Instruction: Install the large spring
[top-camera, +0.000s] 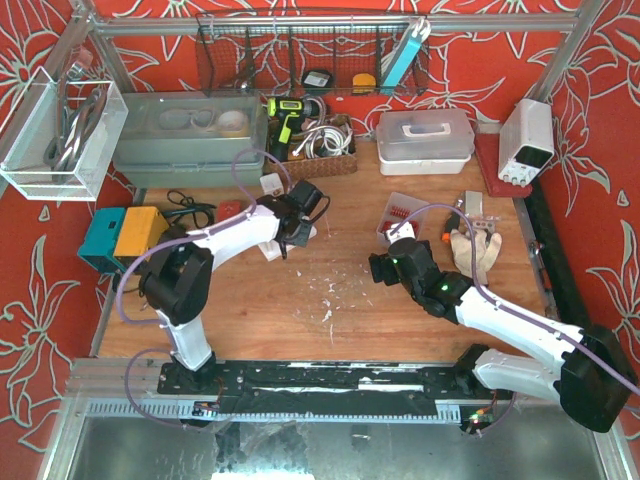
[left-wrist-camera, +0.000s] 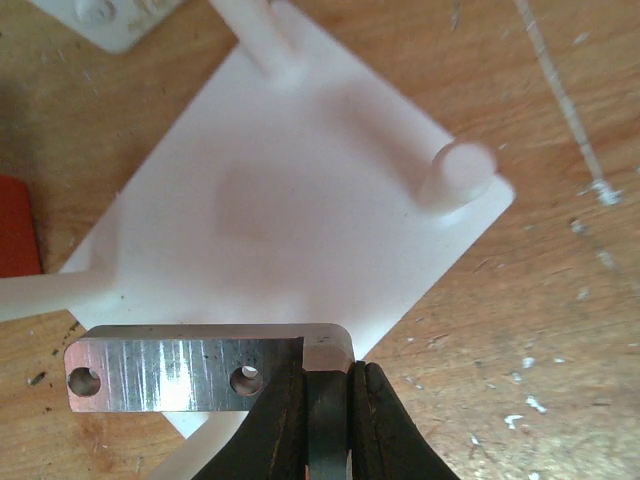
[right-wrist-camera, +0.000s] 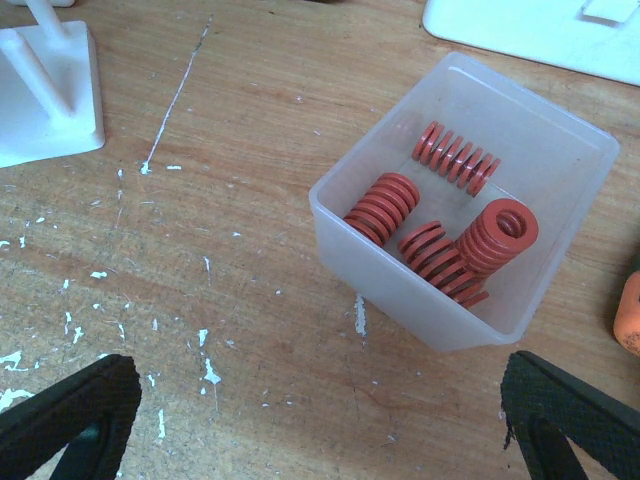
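Several red springs lie in a clear plastic box (right-wrist-camera: 400, 270), also seen in the top view (top-camera: 397, 215). The widest spring (right-wrist-camera: 497, 235) stands on end at the box's right side. My right gripper (right-wrist-camera: 320, 420) is open and empty over bare wood just in front of the box. My left gripper (left-wrist-camera: 328, 375) is shut on an aluminium plate (left-wrist-camera: 190, 372) with two holes. It holds the plate over the near corner of a white base plate (left-wrist-camera: 300, 200) that has upright pegs (left-wrist-camera: 455, 175). The base also shows in the right wrist view (right-wrist-camera: 50, 100).
A work glove (top-camera: 475, 250) lies right of the spring box. A white lidded box (top-camera: 425, 138), a power supply (top-camera: 527, 140), a grey bin (top-camera: 190, 140) and a tool basket (top-camera: 310, 145) line the back. A teal and orange box (top-camera: 125, 235) sits at the left.
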